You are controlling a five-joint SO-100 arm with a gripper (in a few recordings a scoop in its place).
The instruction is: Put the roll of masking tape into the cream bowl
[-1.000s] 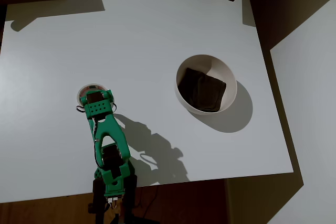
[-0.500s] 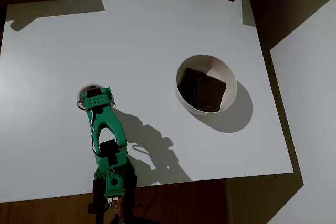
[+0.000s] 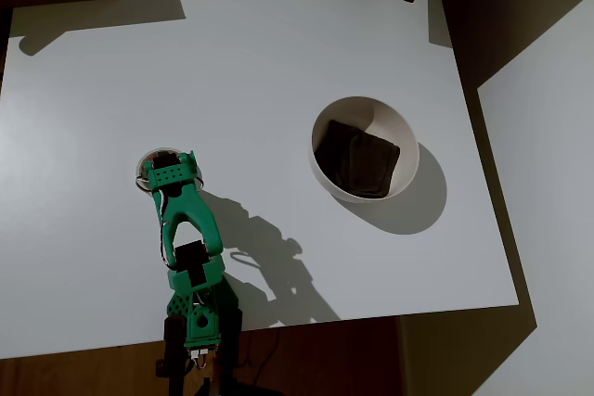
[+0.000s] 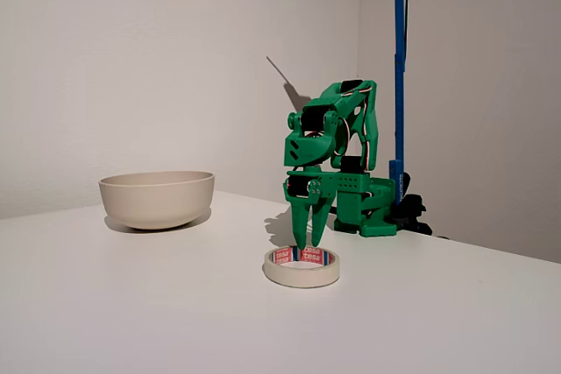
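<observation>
The roll of masking tape (image 4: 301, 271) lies flat on the white table, a cream ring with red-blue print on its inner edge. In the overhead view only its upper-left arc (image 3: 154, 156) shows from under the green arm. My gripper (image 4: 307, 243) points straight down over the ring, its fingers a little apart and converging toward the hole, with the tips at or just inside the rim. Nothing is held between them. From above, the gripper's head (image 3: 167, 173) covers the ring. The cream bowl (image 3: 316, 157) stands to the right in the overhead view, and at the left (image 4: 158, 201) in the fixed view.
A dark brown square piece (image 3: 357, 159) lies inside the bowl. The arm's base (image 3: 197, 322) sits at the table's near edge. A blue pole (image 4: 399, 67) rises behind the base. Bare white tabletop (image 3: 269, 71) stretches between tape and bowl.
The gripper's head has shifted slightly up and left in the overhead view, settling over the tape ring as the arm folds down. Tape and bowl have not moved.
</observation>
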